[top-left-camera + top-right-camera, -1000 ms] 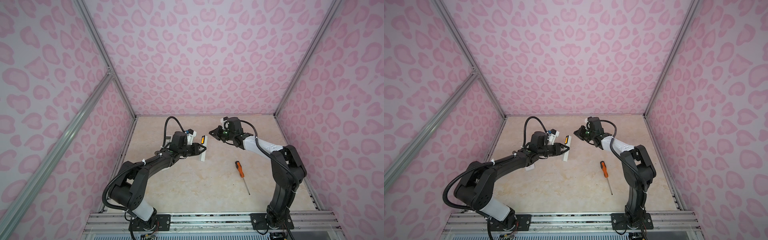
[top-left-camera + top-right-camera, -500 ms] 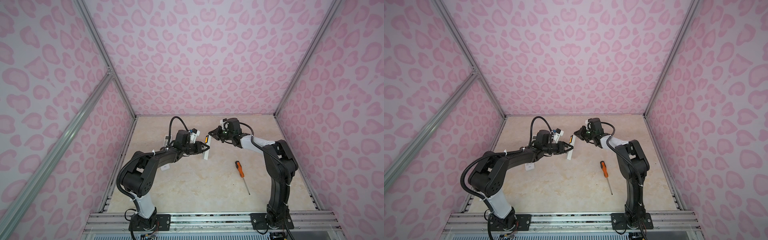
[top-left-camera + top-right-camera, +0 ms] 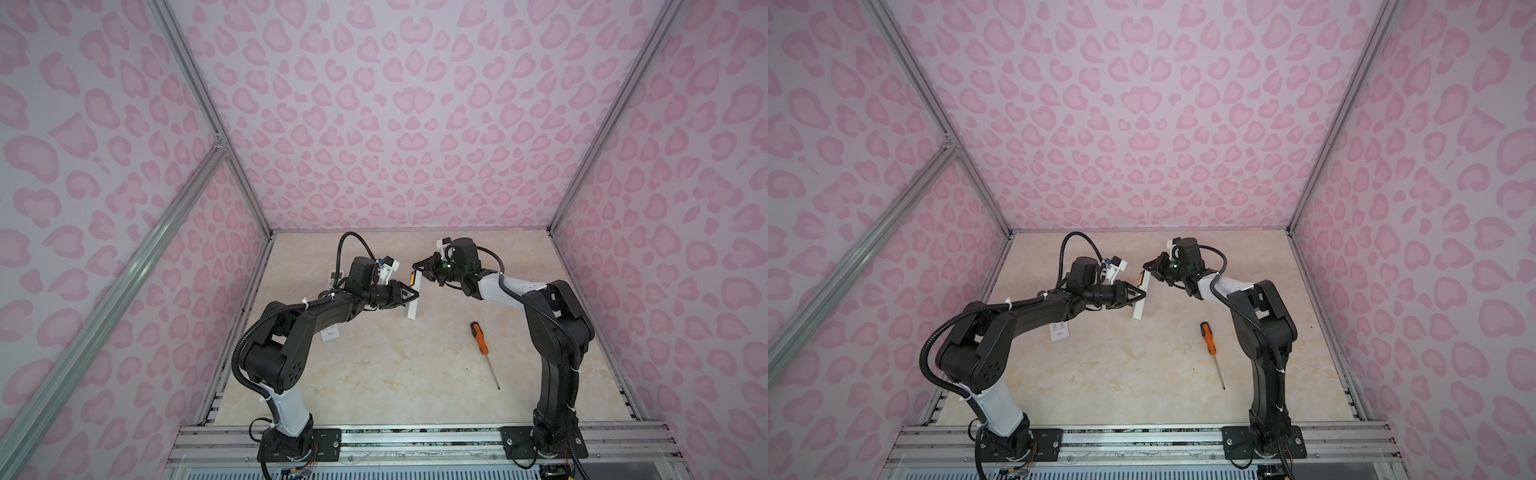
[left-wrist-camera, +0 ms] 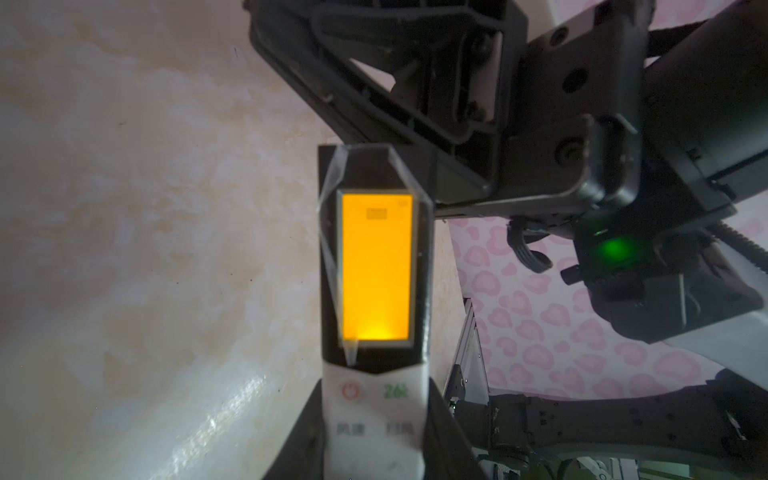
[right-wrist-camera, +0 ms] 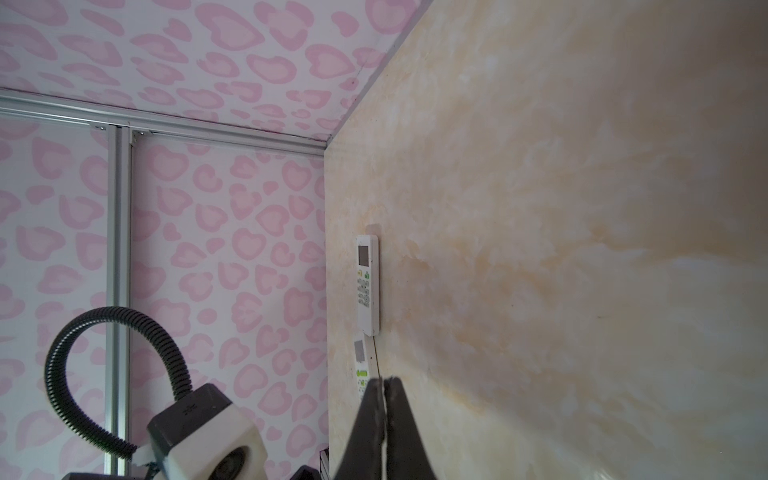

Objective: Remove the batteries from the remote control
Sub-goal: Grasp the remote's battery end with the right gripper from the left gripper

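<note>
My left gripper (image 3: 410,296) (image 3: 1140,296) is shut on the lower half of a white remote control (image 3: 412,299) (image 3: 1138,305), which it holds tilted above the table. In the left wrist view the remote control (image 4: 374,270) faces the camera with its orange screen lit, and the left gripper (image 4: 374,451) clamps both of its sides. My right gripper (image 3: 417,266) (image 3: 1147,266) is shut and sits at the remote's top end, its fingers (image 4: 395,95) just behind it. The right wrist view shows the right gripper (image 5: 383,380) with its jaws pressed together. The batteries are hidden.
An orange-handled screwdriver (image 3: 478,336) (image 3: 1208,337) lies on the table to the right of centre. Two more white remotes lie along the left wall (image 5: 368,286) (image 5: 360,365), partly under my left arm in a top view (image 3: 331,334). Pink patterned walls enclose the table.
My left arm has carried the remote a little to the right. The right gripper has shifted left to the remote's top end. Both grippers have kept the same opening.
</note>
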`<action>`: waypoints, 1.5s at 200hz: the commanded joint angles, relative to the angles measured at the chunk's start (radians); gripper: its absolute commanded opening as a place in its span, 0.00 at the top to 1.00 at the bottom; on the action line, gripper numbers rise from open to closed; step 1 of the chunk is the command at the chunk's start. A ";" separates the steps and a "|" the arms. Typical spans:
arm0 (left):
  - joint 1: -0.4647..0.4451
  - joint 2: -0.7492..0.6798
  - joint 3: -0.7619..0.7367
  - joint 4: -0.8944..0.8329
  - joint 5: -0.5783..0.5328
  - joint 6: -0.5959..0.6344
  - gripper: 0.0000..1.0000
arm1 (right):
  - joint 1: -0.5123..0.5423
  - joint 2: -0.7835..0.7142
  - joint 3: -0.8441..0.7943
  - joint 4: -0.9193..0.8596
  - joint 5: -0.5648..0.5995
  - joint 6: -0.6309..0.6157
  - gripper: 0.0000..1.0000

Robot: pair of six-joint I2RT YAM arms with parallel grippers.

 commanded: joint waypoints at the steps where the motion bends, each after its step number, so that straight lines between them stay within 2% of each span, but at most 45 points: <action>1: -0.003 0.039 0.047 0.124 0.027 0.001 0.96 | 0.020 0.036 -0.019 0.076 -0.059 0.085 1.00; 31: -0.003 0.118 0.081 0.160 0.009 -0.014 0.96 | 0.004 0.077 -0.028 0.172 -0.047 0.153 1.00; 73: 0.001 0.217 0.119 0.208 -0.013 -0.026 0.96 | -0.036 0.132 0.003 0.163 -0.019 0.130 1.00; 98: 0.012 0.212 0.120 0.221 -0.007 -0.025 0.96 | -0.087 0.103 0.008 0.099 0.003 0.065 1.00; 116: 0.029 0.171 0.102 0.210 0.002 -0.007 0.96 | -0.132 0.028 -0.010 0.025 0.022 -0.010 0.77; 129: 0.046 0.134 0.090 0.203 0.015 -0.003 0.96 | -0.162 -0.029 -0.025 -0.031 0.034 -0.062 0.67; 161: 0.096 0.027 0.066 0.190 0.051 0.008 0.96 | -0.200 -0.190 -0.116 -0.069 0.010 -0.161 0.63; 181: 0.127 -0.042 0.053 0.184 0.062 0.023 0.96 | -0.165 -0.303 -0.204 -0.041 -0.014 -0.216 0.59; 214: 0.140 -0.121 0.073 0.177 0.151 0.043 0.97 | -0.056 -0.424 -0.280 0.068 -0.107 -0.273 0.54; 265: 0.119 -0.282 0.102 0.149 0.170 0.029 0.97 | 0.024 -0.460 -0.275 0.317 -0.259 -0.164 0.47; 283: 0.116 -0.304 0.114 0.164 0.188 -0.013 0.96 | 0.066 -0.453 -0.239 0.349 -0.283 -0.150 0.39; 300: 0.110 -0.322 0.128 0.152 0.177 -0.041 0.96 | 0.100 -0.453 -0.214 0.359 -0.284 -0.156 0.38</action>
